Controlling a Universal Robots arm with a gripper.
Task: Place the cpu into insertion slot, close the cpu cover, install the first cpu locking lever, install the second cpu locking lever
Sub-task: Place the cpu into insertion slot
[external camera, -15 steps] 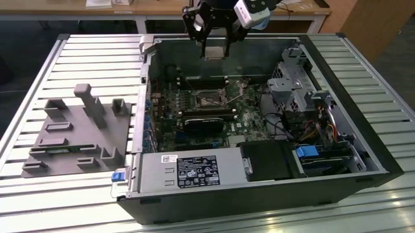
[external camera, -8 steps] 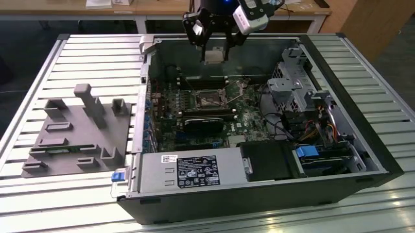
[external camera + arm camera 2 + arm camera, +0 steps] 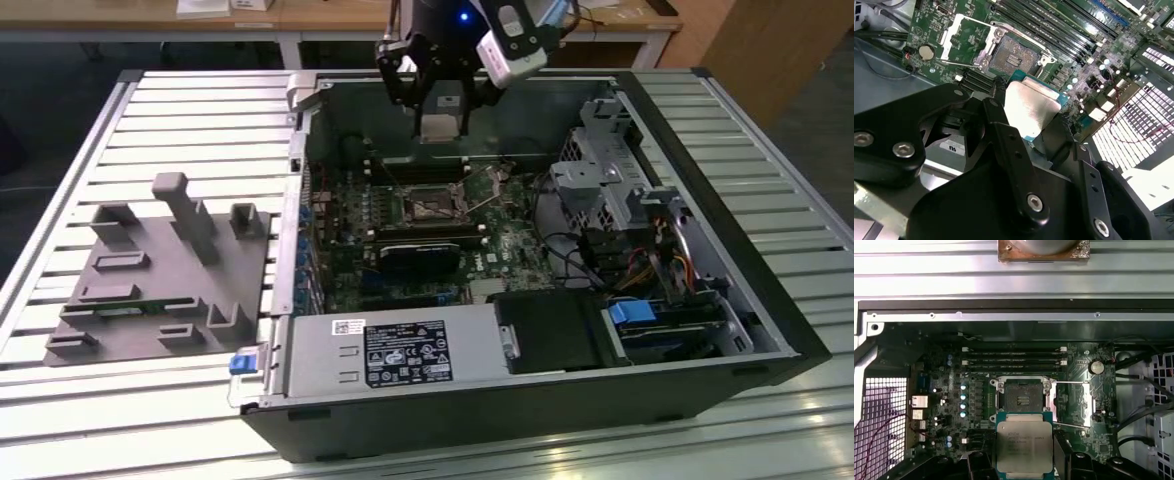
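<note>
My gripper hangs over the back of the open computer case, shut on the cpu, a flat square chip with a dull silver top. Black fingers clamp its two sides. In the second wrist view the cpu sits between the fingers of the gripper. Just beyond the chip lies the insertion slot, open and dark, with nothing in it. The cpu cover is flipped back beside the slot. Thin silver locking levers run along it. In the exterior view the slot lies below the gripper.
Long black memory slots flank the socket. A black heatsink block, power supply and drive cage crowd the case. A grey fixture plate rests on the slatted table at the exterior view's left.
</note>
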